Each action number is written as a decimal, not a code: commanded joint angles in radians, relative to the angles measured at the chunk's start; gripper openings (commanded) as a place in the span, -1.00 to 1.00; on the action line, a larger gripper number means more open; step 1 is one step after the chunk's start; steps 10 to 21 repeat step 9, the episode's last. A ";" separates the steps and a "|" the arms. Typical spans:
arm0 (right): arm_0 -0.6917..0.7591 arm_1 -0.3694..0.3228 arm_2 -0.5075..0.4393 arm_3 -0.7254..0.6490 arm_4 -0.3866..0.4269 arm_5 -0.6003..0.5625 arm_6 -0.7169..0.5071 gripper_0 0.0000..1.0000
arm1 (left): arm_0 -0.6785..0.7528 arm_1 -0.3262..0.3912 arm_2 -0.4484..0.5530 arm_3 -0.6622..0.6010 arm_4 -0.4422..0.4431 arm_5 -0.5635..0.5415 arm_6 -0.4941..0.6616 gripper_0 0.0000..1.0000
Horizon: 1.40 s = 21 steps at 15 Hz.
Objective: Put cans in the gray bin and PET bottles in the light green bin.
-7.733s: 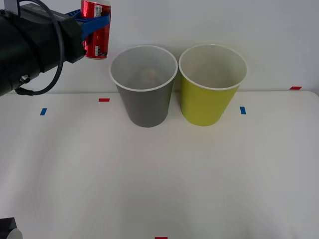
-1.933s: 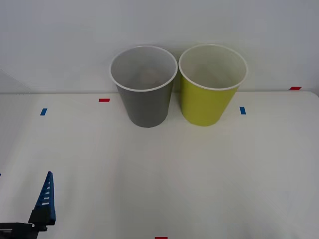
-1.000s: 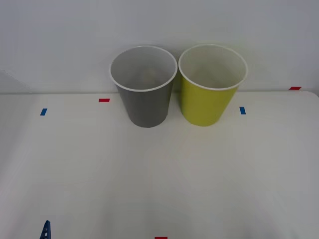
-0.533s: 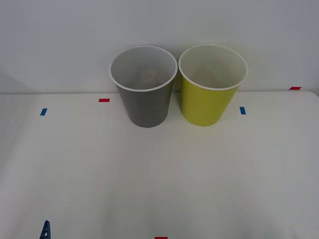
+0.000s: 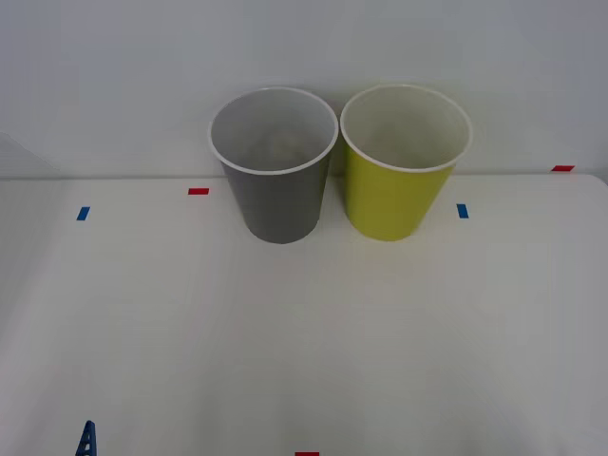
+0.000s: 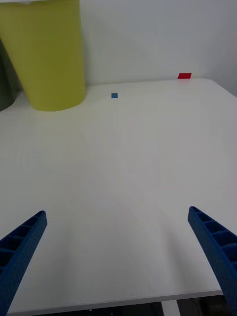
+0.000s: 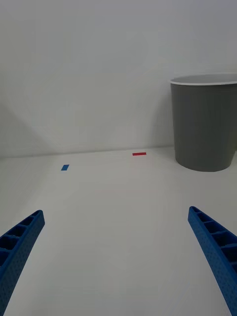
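Gray bin (image 5: 275, 166) and green bin (image 5: 404, 163) upright, touching, well ahead of both grippers. Left gripper (image 7: 116, 261) wide, right gripper (image 6: 118, 259) wide, high over worktop (image 5: 313, 332).

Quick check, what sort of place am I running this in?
Likely a lab test bench: a plain white table against a bare wall, red and blue tape marks, and a gray bin beside a light green bin.

The white table (image 5: 304, 332) carries the gray bin (image 5: 276, 180), the light green bin (image 5: 397, 185) and small tape marks (image 5: 198, 191).
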 commanded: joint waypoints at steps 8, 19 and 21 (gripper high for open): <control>0.000 0.000 0.000 0.000 0.000 0.000 0.000 1.00 | 0.000 0.000 0.000 0.000 0.000 0.000 0.000 1.00; 0.000 0.000 0.000 0.000 0.000 0.000 0.000 1.00 | 0.000 0.000 0.000 0.000 0.000 0.000 0.000 1.00; 0.000 0.000 0.000 0.000 0.000 0.000 0.000 1.00 | 0.000 0.000 0.000 0.000 0.000 0.000 0.000 1.00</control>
